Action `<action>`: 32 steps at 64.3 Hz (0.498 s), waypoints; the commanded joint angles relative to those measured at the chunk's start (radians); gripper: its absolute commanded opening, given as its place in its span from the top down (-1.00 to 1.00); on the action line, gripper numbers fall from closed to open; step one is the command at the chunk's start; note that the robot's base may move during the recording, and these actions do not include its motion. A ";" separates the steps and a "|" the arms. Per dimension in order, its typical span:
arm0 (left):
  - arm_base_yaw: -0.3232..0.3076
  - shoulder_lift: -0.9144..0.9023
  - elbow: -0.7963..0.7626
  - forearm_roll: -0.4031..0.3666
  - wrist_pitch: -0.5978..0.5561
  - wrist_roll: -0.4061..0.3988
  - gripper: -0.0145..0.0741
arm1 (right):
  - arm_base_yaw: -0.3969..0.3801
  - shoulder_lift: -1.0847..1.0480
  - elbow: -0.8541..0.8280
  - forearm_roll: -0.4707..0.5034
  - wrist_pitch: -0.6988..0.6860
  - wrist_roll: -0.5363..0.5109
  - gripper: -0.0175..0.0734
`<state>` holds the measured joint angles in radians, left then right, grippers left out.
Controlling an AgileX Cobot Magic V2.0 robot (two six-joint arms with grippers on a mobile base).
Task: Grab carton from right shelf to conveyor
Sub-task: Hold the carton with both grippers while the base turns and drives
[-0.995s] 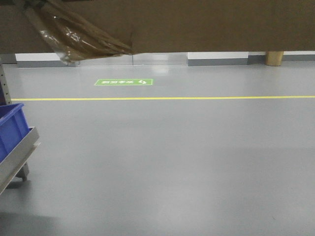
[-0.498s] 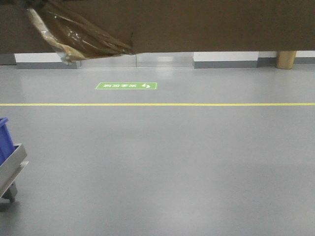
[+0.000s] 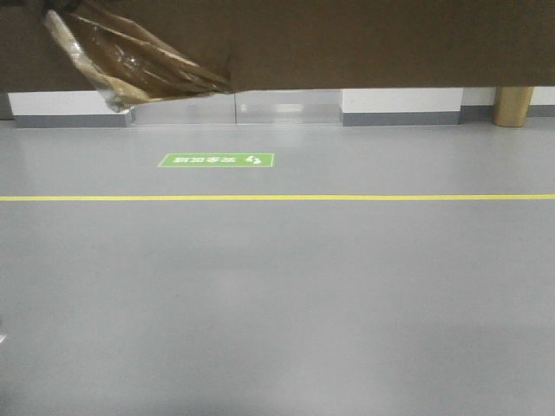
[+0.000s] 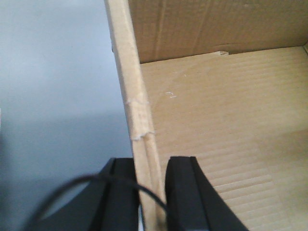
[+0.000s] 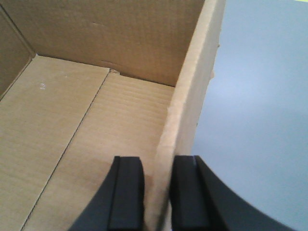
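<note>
Blue bin and the metal rail under it have slid right off the left edge since a second ago, and the yellow line [image 3: 277,198] and green floor sign [image 3: 217,160] now sit lower in the front view. The carton [image 3: 347,43] hangs across the top of that view, over the bare grey floor [image 3: 277,312], with crinkly torn tape [image 3: 130,61] dangling off its left end.

On the wrist cams the box is open-topped with nothing visible inside. The left gripper [image 4: 151,197] is pinching the left wall, one black finger outside and one inside, both pressed tight on the cardboard. The right gripper [image 5: 158,197] is doing the same on the right wall. A black cable [image 4: 72,190] loops near the left fingers.
</note>
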<state>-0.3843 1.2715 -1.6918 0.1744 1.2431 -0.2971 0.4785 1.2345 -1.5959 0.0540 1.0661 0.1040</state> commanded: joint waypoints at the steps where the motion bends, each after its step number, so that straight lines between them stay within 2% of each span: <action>1: 0.000 -0.011 -0.004 0.035 -0.022 0.005 0.71 | 0.002 -0.020 -0.007 0.008 -0.046 -0.034 0.76; 32: 0.000 -0.009 -0.004 0.041 -0.022 0.005 0.71 | 0.002 -0.019 -0.007 0.008 -0.058 -0.034 0.76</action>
<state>-0.3843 1.2715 -1.6918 0.1874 1.2444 -0.2971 0.4785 1.2363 -1.5959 0.0578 1.0511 0.1025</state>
